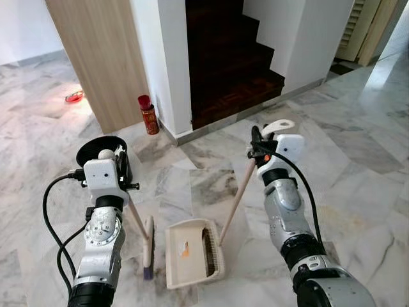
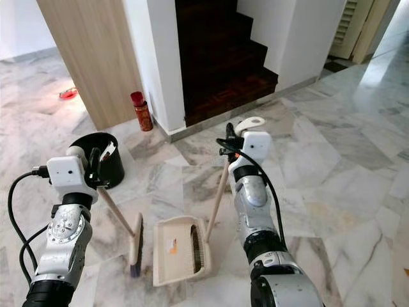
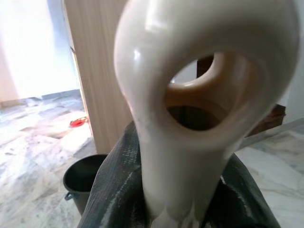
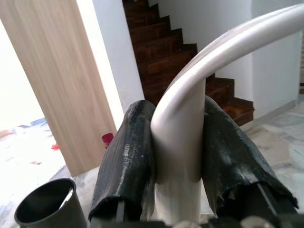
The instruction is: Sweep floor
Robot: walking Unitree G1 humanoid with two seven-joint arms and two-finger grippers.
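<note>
My left gripper (image 1: 120, 165) is shut on the cream handle of a broom (image 1: 148, 248), whose brush head rests on the marble floor to the left of the dustpan. The handle's looped end (image 3: 190, 95) stands between the black fingers (image 3: 111, 194) in the left wrist view. My right gripper (image 1: 257, 146) is shut on the top of the long handle (image 1: 235, 201) of a cream dustpan (image 1: 188, 256), which lies flat on the floor between my arms. A small orange scrap (image 1: 185, 251) lies in the pan. In the right wrist view the curved grip (image 4: 180, 142) sits between both fingers (image 4: 126, 161).
A black bin (image 1: 101, 152) stands on the floor behind my left wrist. A red can (image 1: 149, 115) stands by the white wall corner, beside a wooden panel (image 1: 102, 57). Dark stairs (image 1: 230, 64) rise ahead. A red object (image 1: 75, 96) lies far left.
</note>
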